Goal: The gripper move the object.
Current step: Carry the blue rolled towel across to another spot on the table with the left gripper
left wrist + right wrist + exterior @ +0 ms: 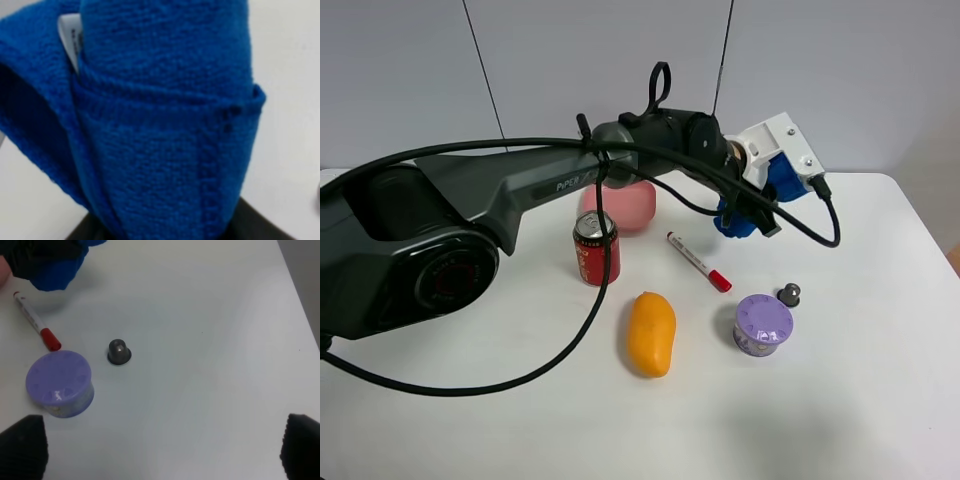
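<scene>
My left gripper (748,208) reaches across to the right of the table and is shut on a blue knitted cloth (733,223), held a little above the tabletop. The cloth (165,130) fills the left wrist view and hides the fingers. It also shows at the corner of the right wrist view (55,272). My right gripper (162,450) is open and empty, its two dark fingertips (22,445) wide apart, above bare table near a purple tub (60,383) and a small dark cap (119,351).
On the white table (880,400) are a red can (595,248), a pink object (620,205) behind it, a red-capped marker (698,261), a mango (651,332), the purple tub (763,323) and the dark cap (789,294).
</scene>
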Controlling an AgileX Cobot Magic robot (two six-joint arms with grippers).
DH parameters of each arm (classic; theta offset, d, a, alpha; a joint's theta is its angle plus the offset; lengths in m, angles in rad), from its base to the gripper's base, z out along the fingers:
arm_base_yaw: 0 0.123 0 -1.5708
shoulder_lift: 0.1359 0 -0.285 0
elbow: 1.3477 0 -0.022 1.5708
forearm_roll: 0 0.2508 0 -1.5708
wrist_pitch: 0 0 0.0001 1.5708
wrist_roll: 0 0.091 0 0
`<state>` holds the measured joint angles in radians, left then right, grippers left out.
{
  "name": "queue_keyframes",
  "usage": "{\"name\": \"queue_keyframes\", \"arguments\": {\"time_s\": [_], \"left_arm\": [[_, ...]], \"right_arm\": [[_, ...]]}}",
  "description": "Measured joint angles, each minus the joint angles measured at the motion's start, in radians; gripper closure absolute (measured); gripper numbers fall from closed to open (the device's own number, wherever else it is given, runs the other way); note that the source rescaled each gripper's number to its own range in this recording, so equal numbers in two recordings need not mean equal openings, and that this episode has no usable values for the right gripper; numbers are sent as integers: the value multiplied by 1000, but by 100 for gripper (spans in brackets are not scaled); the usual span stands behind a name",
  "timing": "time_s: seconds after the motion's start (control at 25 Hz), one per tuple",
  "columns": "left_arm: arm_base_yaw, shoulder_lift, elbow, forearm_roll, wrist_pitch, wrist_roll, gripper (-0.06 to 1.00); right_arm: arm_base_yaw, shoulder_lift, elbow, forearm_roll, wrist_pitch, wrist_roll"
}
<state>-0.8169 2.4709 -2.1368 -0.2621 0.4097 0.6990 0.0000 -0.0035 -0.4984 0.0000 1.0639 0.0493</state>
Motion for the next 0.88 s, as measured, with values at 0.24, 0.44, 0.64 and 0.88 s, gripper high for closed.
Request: {"name": "queue_keyframes", "arguments": {"time_s": [0.24, 0.44, 0.64, 0.88], "left_arm": [[0, 42, 0, -16, -75, 2, 94], [0, 84, 0, -18, -87, 2, 94], [0, 124, 0, -18, -90, 2, 94], [0, 133, 0, -18, -98, 2, 94]], "right_arm": [[0, 0, 0, 0, 0, 0], [0, 0, 0, 0, -1, 0], [0, 0, 0, 0, -2, 0], [0, 0, 0, 0, -2, 0]]}}
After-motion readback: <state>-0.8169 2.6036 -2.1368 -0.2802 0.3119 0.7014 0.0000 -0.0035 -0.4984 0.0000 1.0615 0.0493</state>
